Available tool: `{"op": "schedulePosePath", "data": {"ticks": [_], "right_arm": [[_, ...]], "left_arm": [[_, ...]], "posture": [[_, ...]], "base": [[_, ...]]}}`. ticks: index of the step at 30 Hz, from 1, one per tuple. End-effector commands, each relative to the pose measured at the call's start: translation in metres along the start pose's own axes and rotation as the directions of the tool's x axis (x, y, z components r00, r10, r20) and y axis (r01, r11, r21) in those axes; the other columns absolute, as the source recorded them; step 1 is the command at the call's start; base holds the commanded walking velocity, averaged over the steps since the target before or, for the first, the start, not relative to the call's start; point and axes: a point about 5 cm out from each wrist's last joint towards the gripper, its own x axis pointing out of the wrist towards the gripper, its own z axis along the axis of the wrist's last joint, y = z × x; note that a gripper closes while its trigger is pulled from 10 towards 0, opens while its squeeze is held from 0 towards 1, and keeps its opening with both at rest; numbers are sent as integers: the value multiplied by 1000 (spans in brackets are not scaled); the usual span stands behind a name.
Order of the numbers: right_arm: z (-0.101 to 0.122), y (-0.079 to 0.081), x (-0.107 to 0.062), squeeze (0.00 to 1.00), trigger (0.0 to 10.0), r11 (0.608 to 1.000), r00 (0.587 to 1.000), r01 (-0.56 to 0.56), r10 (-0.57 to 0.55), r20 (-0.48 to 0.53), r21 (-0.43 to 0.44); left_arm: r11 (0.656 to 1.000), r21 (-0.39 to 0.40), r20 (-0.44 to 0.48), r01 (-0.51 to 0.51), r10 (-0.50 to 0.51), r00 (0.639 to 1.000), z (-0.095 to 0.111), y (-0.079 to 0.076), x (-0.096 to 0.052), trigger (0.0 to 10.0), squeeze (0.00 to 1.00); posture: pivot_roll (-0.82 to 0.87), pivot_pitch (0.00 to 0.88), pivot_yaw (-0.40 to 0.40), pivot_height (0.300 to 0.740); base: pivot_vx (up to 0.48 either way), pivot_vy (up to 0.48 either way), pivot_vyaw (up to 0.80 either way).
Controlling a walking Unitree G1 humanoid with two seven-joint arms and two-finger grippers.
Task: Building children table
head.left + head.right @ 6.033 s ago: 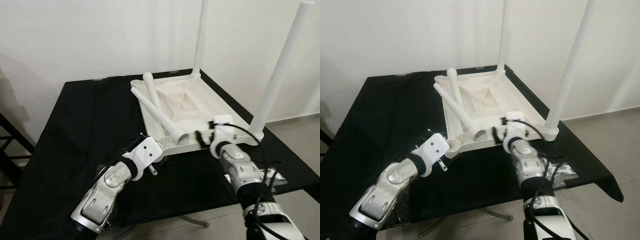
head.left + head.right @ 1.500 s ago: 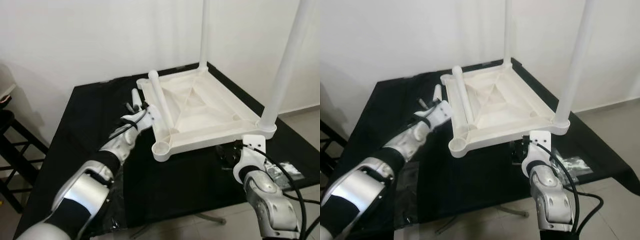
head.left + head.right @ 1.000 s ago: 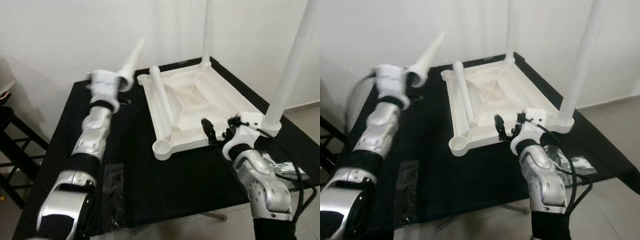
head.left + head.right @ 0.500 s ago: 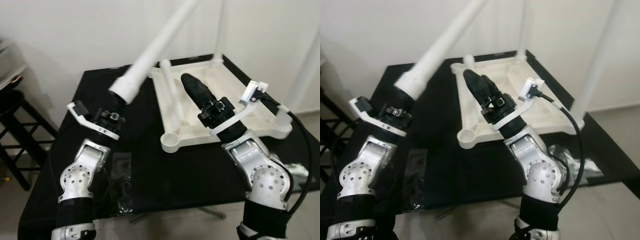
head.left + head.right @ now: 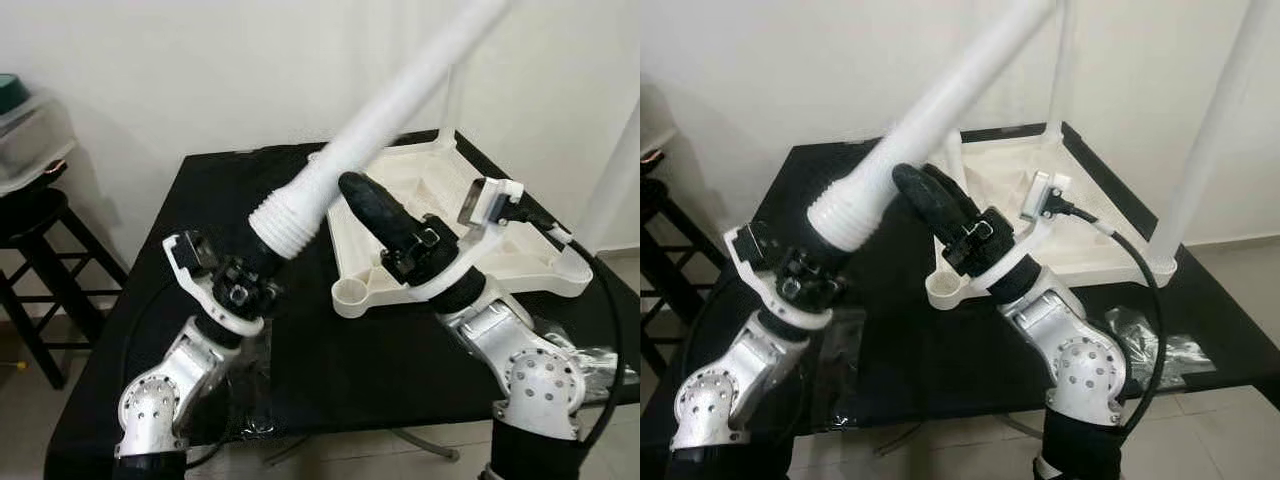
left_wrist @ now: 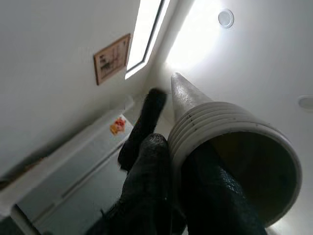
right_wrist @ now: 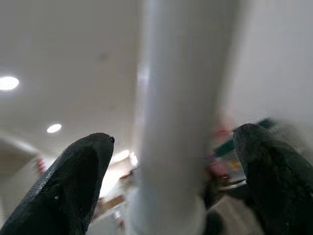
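Observation:
A white table leg (image 5: pixel 390 110) slants up to the right, its ribbed end (image 5: pixel 288 213) lowest. My left gripper (image 5: pixel 262 250) is shut on that ribbed end, as the left wrist view shows with the leg (image 6: pixel 234 142) against the fingers (image 6: pixel 146 161). My right gripper (image 5: pixel 368 200) is raised just right of the leg and open; in the right wrist view the leg (image 7: pixel 181 107) stands between its spread fingers (image 7: pixel 78 176). The upturned white tabletop (image 5: pixel 520 255) lies on the black table with two legs (image 5: pixel 1215 120) upright and an empty corner socket (image 5: pixel 350 293).
Another loose white leg (image 5: pixel 956 158) lies along the tabletop's left rim, mostly hidden. Clear plastic bags (image 5: pixel 590 355) lie on the black table (image 5: pixel 220 190) at both front corners. A black stool (image 5: pixel 35 225) holding a container stands to the left. A white wall is behind.
The left arm has swung the leg higher and further right, over the tabletop. The right gripper has moved left, up to the leg. The camera has also shifted.

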Motion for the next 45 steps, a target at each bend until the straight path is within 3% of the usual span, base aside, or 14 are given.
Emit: {"op": "schedulePosePath", "data": {"ticks": [1,11,12,13,14,22,29,30,31,32,38,40,45], "right_arm": [[0,9,7,0,10000,997,997,-74,74,-13,17],[4,8,19,0,10000,992,992,-121,120,33,29],[4,9,20,0,3725,991,991,-132,131,37,34],[4,9,20,0,3725,991,991,-132,131,37,34],[4,10,21,0,0,989,989,-143,142,42,41],[4,11,26,0,0,983,984,-171,168,52,61],[3,10,27,0,0,983,984,-173,170,53,66],[3,10,27,0,0,983,984,-171,168,51,66],[3,10,27,0,0,983,984,-171,168,51,66],[2,9,27,0,0,984,986,-165,162,49,64],[10,3,24,0,0,993,992,-111,110,54,29],[22,-5,20,0,0,999,996,-46,47,82,-12],[34,-15,17,0,0,998,992,39,-32,124,-55]], "left_arm": [[999,-25,-24,46,-46,999,-2,-9,-1,0,0],[995,-93,-126,31,-43,991,-22,-12,-10,0,0],[994,-104,-129,21,-35,991,-25,-11,-11,0,0],[994,-104,-129,21,-35,991,-25,-11,-11,0,0],[993,-116,-128,15,-30,991,-28,-10,-12,0,0],[986,-166,-132,19,-41,990,-39,-12,-6,0,0],[988,-154,-137,15,-36,990,-40,-11,-6,0,0],[989,-149,-137,16,-37,990,-39,-11,-6,4549,0],[989,-149,-137,16,-37,990,-39,-11,-6,4549,0],[988,-148,-132,34,-53,990,-38,-13,-6,9725,1000],[990,-132,-115,60,-75,991,-29,-18,-15,10000,1000],[997,-74,-161,1,-13,987,-22,-17,-30,10000,1000],[996,16,-189,-92,93,978,-10,-15,-49,10000,1000]], "posture": [[-118,0,41,740],[-110,0,41,740],[-109,0,41,740],[-109,0,41,740],[-108,0,39,740],[-108,0,38,740],[-106,0,38,740],[-107,0,37,740],[-107,0,37,740],[-107,0,37,740],[-124,0,41,740],[-122,0,42,740],[-117,0,44,740]], "base": [[0,0,0],[0,0,0],[0,0,0],[0,0,0],[0,0,0],[0,0,0],[0,0,0],[0,0,0],[0,0,0],[0,0,0],[0,0,0],[0,0,0],[0,0,0]]}}
